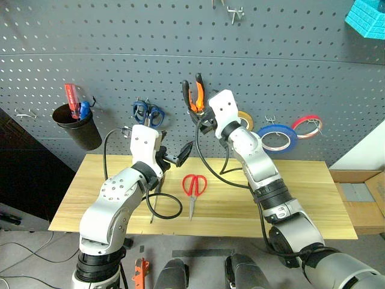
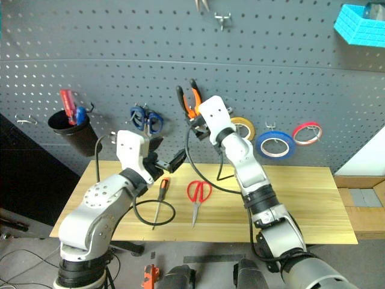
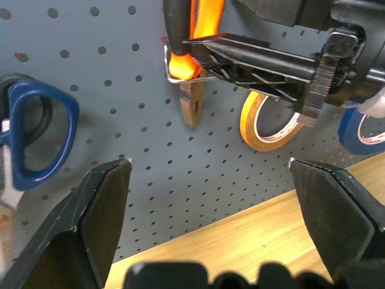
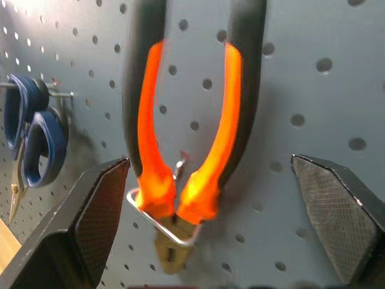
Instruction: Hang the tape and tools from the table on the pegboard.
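Pliers with orange-and-black handles [image 4: 186,156] hang nose-down in a metal hook on the dark grey perforated pegboard [image 1: 120,36], and our right end effector [image 4: 210,241] sits just in front of them with its black fingers spread wide on either side, touching nothing. We judge that the pliers step is finished and the release is done. The thin blue ring of tape [image 1: 277,137] already hangs on the board to the right, beside a yellow roll [image 3: 267,120] and a red-pink roll [image 1: 307,125].

Two tools remain on the light wooden plank counter [image 1: 313,205]: the red-handled scissors [image 1: 194,189] near the middle, and the small screwdriver with an orange and black handle [image 2: 160,198] just to their left. Our left end effector [image 1: 174,155] hovers spread and empty above that spot. The next move calls for backing the right arm off the board, then reaching down for one of those two.

The screwdriver is partly hidden behind our left arm and its cable in the left eye view. Which free hook suits the scissors we cannot tell.
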